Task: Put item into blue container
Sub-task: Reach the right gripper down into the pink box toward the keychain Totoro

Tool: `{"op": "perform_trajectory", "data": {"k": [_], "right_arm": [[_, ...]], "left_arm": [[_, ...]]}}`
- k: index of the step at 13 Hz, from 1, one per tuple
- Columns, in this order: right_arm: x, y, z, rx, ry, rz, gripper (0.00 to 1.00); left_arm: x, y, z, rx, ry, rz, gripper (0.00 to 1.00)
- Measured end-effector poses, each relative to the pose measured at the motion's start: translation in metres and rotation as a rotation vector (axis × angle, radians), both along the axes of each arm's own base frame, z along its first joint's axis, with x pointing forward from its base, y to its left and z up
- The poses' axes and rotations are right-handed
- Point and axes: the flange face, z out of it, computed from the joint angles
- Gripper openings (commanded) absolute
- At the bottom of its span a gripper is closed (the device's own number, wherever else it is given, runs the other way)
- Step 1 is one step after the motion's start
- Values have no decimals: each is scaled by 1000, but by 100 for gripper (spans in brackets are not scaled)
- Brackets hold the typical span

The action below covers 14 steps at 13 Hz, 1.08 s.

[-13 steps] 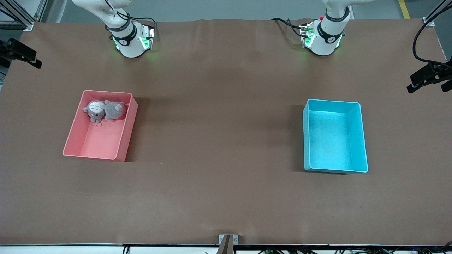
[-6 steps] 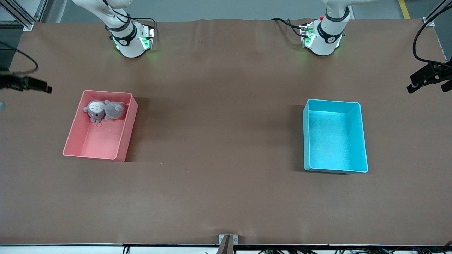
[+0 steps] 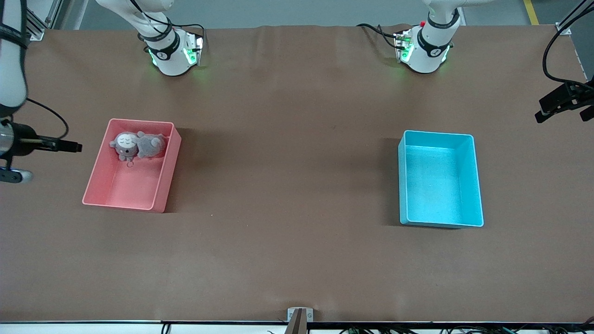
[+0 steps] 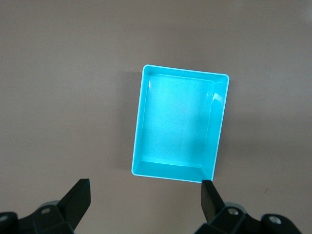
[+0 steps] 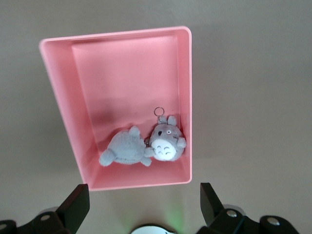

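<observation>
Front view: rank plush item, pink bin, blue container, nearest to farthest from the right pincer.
1. Pink bin, at the right arm's end, where the right pincer hangs open.
2. Item, inside that bin; nearly tied with it.
3. Blue container, at the left arm's end.

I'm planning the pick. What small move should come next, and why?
Probably lower the right pincer toward the grey plush. It lies in the pink bin, at the end nearer the robots' bases, and the open right pincer is up above that bin, holding nothing. The blue container is empty, with the open left pincer waiting above it.
</observation>
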Motion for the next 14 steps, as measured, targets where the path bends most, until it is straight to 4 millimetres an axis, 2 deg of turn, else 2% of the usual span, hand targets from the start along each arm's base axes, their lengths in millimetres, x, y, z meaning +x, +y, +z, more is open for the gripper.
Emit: {"op": "perform_trajectory", "data": {"k": [1, 3, 5, 6, 11, 14], "right_arm": [[-3, 10, -20, -49, 11, -22, 100], [-13, 48, -50, -184, 22, -66, 100], [-26, 86, -70, -298, 22, -93, 100], [-31, 94, -78, -344, 15, -95, 100], [-57, 78, -133, -473, -5, -86, 100], [-71, 77, -156, -551, -25, -125, 100]], "left_arm": [[0, 0, 0, 0, 0, 0, 100], [0, 0, 0, 0, 0, 1, 100], [0, 1, 0, 0, 0, 2, 100], [0, 1, 0, 0, 0, 2, 100], [0, 1, 0, 0, 0, 2, 100], [0, 1, 0, 0, 0, 1, 100]]}}
